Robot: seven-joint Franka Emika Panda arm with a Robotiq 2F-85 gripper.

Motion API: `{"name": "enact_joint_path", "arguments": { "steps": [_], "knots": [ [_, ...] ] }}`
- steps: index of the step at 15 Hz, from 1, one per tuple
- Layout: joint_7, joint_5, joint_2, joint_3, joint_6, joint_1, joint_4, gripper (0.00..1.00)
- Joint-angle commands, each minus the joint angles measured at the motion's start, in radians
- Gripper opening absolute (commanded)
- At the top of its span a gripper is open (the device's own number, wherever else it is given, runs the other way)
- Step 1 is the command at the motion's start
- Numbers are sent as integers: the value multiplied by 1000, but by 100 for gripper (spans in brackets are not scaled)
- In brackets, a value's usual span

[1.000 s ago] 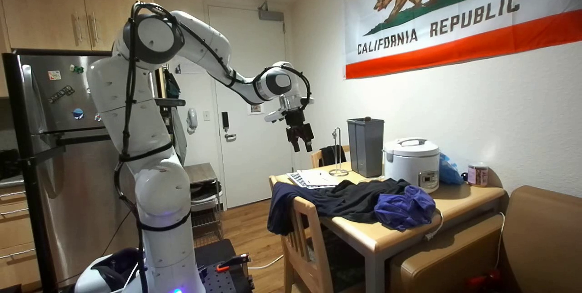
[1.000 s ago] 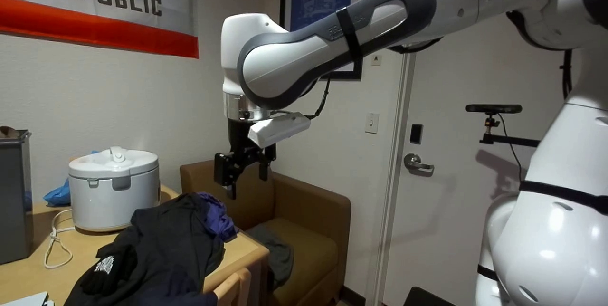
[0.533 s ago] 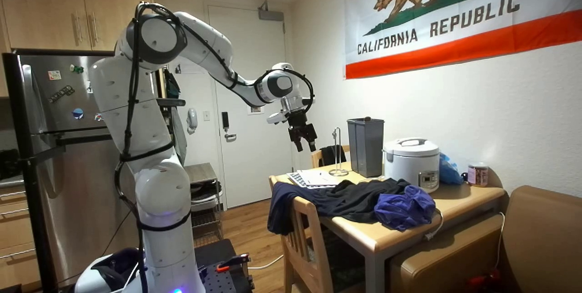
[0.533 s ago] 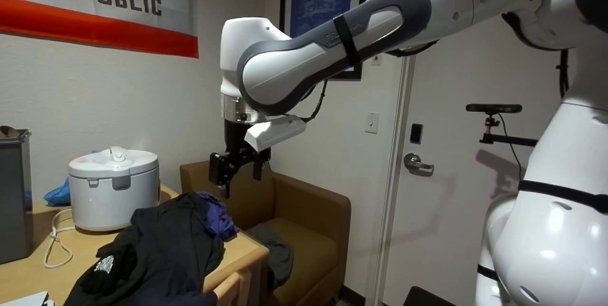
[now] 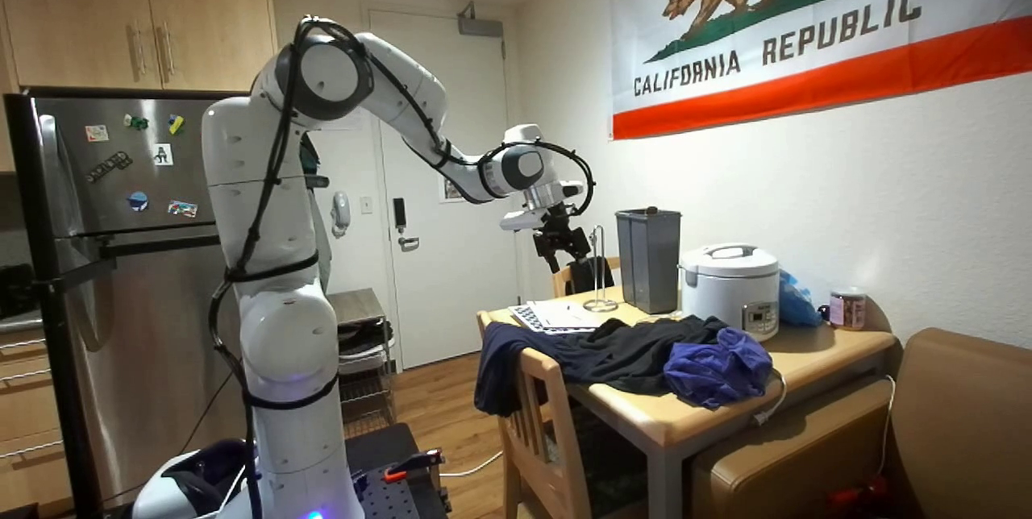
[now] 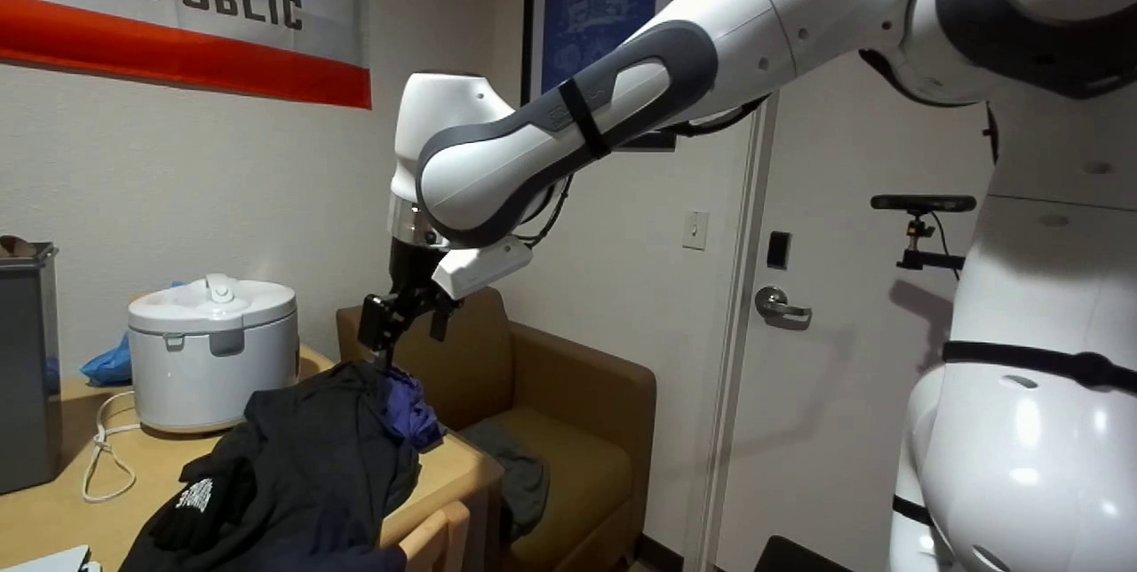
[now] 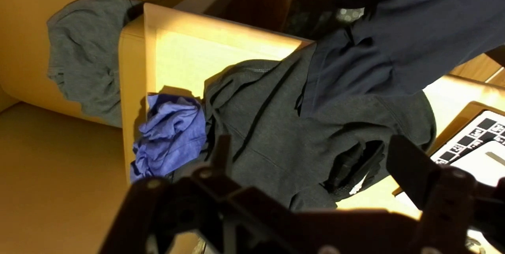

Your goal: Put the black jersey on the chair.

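The black jersey [image 6: 311, 448] lies crumpled on the wooden table, also visible in an exterior view [image 5: 637, 354] and the wrist view [image 7: 272, 139]. A navy garment [image 5: 498, 366] overlaps it and drapes over the back of a wooden chair [image 5: 548, 406]. A purple-blue cloth [image 5: 717, 366] lies at its other end, near the table corner. A brown armchair [image 6: 568, 439] with a dark grey garment on its seat stands beyond the table. My gripper [image 5: 568, 259] is open and empty above the table, pointing down; in the wrist view its fingers [image 7: 309, 139] are spread above the jersey.
On the table [image 6: 98, 519] stand a white rice cooker [image 6: 213, 359], a grey bin [image 5: 649, 261], a metal stand [image 5: 598, 269] and papers [image 5: 560, 315]. Another chair with black cloth [image 5: 588, 275] stands at the table's far side. A white cord lies near the cooker.
The arm has reached further out over the table and lowered. My gripper has come down closer to the clothes and remains open. The garments have not moved.
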Motion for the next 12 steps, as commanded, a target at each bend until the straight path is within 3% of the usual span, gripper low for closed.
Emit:
{"name": "enact_joint_path", "arguments": {
  "steps": [1, 6, 12],
  "knots": [
    [-9, 0, 21, -15, -2, 12, 17, 100],
    [-7, 0, 75, -19, -13, 12, 54, 100],
    [-124, 55, 227, -24, -21, 15, 160, 100]
  ]
}}
